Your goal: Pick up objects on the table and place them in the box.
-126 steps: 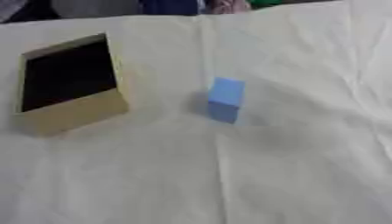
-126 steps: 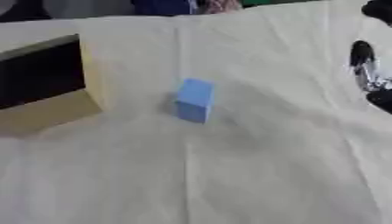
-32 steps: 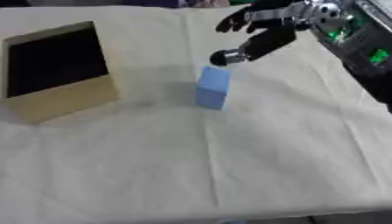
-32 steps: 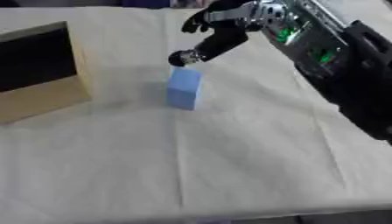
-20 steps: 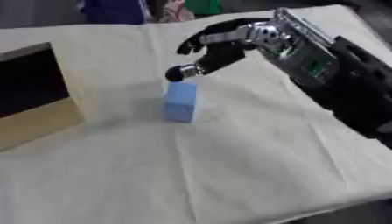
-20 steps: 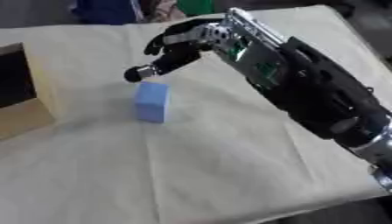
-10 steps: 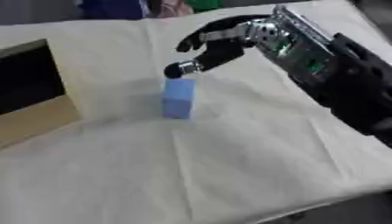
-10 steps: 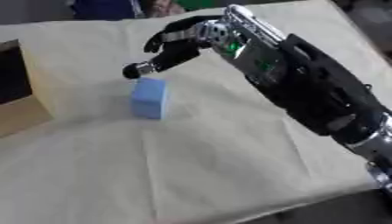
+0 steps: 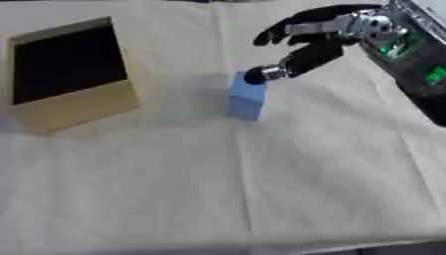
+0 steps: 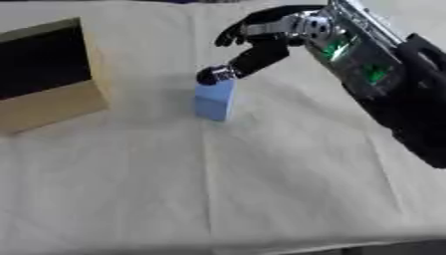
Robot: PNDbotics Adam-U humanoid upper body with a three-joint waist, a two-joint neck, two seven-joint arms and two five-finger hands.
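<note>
the right hand [image 9: 327,37] reaches in from the upper right, its arm [image 10: 383,74] black with green lights along it. its fingers [image 9: 278,31] are spread and gently curved, not closed on anything; the thumb's rounded tip [image 9: 257,75] hangs right at the top far edge of the blue block [image 9: 247,96], though i cannot tell whether it actually touches. the block stands upright on the cream cloth [image 9: 261,189] that covers the bench, about in the middle and a little toward the far side. the tan box [image 9: 74,107] lies to the block's left, well apart from it, open with a dark inside and nothing seen in it. the left hand shows in neither view.
</note>
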